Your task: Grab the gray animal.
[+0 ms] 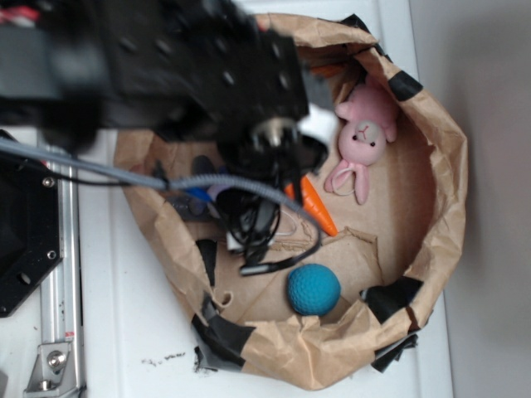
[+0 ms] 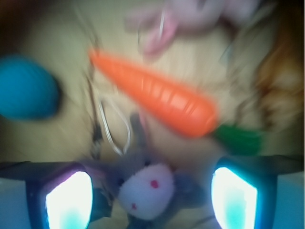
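Observation:
In the wrist view the gray animal (image 2: 145, 191) lies face up on brown paper, a small gray plush with a cream-white face and dark eyes. Its thin white loop string (image 2: 114, 126) trails away from it. My gripper (image 2: 151, 198) is open and straddles the plush, with one bright pad (image 2: 69, 200) to its left and the other (image 2: 233, 198) to its right, a gap on each side. In the exterior view my black arm (image 1: 166, 58) hangs over the bag and hides the gray animal.
Everything sits inside a crumpled brown paper bag (image 1: 431, 191) with raised walls and black tape. An orange toy carrot (image 2: 157, 95) (image 1: 318, 209) lies just beyond the plush. There is also a blue ball (image 2: 26, 86) (image 1: 314, 288) and a pink plush bunny (image 1: 363, 137).

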Robot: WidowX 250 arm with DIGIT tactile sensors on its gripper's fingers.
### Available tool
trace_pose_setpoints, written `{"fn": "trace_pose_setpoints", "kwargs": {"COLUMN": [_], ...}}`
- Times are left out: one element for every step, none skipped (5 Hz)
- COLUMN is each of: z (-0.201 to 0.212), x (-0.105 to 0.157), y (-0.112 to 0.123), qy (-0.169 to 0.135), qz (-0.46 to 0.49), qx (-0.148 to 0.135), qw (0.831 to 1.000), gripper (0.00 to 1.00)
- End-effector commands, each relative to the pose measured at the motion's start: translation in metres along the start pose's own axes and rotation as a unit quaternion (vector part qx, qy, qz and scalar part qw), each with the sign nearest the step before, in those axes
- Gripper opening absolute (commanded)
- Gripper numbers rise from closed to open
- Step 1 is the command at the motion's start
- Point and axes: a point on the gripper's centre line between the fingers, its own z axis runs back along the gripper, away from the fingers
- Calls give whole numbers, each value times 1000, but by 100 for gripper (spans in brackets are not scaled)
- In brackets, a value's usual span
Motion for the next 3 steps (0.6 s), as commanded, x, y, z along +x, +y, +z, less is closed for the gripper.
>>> {"fn": "trace_pose_setpoints", "kwargs": {"z": [-35,-47,-24], "x": [-54,-41,-19], "y": [-19,-12,-10], "qy": [61,56,23], "qz": [-87,-59,-36], "qx": [13,40,18], "qw": [994,996,999], "gripper": [100,0,0]}}
